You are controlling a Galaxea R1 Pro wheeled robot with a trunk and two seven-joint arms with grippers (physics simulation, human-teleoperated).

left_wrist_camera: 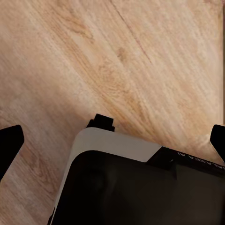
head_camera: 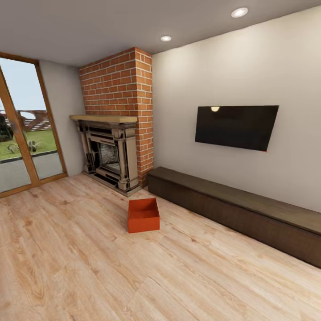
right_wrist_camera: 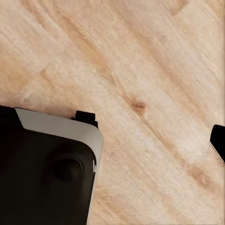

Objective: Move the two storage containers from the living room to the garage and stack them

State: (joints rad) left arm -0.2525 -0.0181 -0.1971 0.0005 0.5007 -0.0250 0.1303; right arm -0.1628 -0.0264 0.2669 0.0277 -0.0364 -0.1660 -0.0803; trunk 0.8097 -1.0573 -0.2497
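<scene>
Early stage of the task. One storage container (head_camera: 143,216), orange-red and lidless, rests on the light wood-plank floor (head_camera: 80,267) of the living room, just in front of the brick fireplace (head_camera: 117,120) and near the low dark bench (head_camera: 240,209) under the wall television (head_camera: 236,127); the second container and the garage remain to be reached. Left gripper (left_wrist_camera: 112,140): dark fingertips (left_wrist_camera: 9,140) wide apart over bare planks, holding nothing. Right gripper: one fingertip (right_wrist_camera: 218,140) at the edge; its opening cannot be judged.
</scene>
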